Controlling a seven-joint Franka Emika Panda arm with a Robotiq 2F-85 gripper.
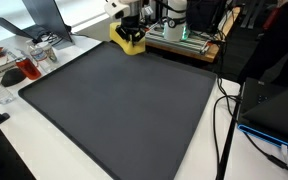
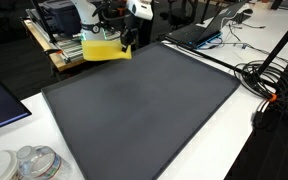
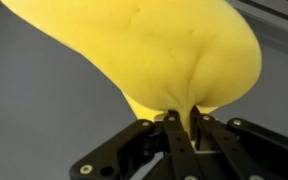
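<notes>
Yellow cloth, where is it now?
In both exterior views the yellow cloth sits at the far edge of the dark mat, pinched in the end effector; it fills the upper wrist view.

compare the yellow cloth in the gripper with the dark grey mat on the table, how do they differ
The yellow cloth is bright; the dark grey mat is dull. The cloth is small; the mat covers most of the table. The cloth is bunched, pinched in the gripper; the mat lies flat. Both are plain, without pattern.
</notes>
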